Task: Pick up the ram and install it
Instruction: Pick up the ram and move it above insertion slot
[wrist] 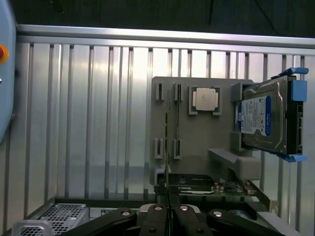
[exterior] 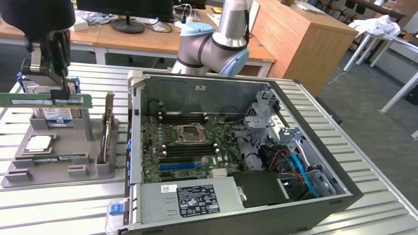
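The gripper (exterior: 60, 93) is clamped shut on the ram (exterior: 26, 101), holding it in the air above the grey tray (exterior: 39, 171) at the exterior view's left. The ram hangs level, long edge down, with the fingers pinching its upper edge nearer the end that points toward the open computer case (exterior: 313, 147). It is a long, thin green board with a row of small dark chips and a pale label along its face. It sits in front of the hard drive (exterior: 58, 115) that stands in the tray, clear of the processor (exterior: 38, 143) lying flat below. In the wrist view the gripper (wrist: 168, 211) holds the ram (wrist: 167, 147) edge-on, a thin dark line over the tray (wrist: 206, 137). The case rests on the slatted metal counter (exterior: 52, 205).
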You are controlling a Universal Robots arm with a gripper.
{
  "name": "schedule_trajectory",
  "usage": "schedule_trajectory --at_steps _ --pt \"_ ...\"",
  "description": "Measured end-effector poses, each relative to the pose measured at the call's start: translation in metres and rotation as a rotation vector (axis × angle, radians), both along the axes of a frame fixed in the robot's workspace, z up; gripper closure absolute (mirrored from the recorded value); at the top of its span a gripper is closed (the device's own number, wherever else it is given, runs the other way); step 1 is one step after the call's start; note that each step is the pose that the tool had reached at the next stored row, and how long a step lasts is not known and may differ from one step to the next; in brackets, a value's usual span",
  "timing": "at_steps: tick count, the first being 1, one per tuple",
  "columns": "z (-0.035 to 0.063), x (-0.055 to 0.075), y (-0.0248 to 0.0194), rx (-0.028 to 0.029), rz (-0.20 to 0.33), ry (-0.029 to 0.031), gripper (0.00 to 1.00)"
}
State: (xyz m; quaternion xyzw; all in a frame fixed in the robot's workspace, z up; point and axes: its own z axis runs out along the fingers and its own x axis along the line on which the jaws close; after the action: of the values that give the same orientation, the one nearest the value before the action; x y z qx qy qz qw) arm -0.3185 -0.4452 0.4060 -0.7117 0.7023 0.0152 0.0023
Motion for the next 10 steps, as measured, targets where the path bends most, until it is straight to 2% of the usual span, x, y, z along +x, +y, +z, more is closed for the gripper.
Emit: schedule_trajectory --at_steps 10 --pt "0.0000 0.019 0.0000 0.0000 0.000 0.0000 0.89"
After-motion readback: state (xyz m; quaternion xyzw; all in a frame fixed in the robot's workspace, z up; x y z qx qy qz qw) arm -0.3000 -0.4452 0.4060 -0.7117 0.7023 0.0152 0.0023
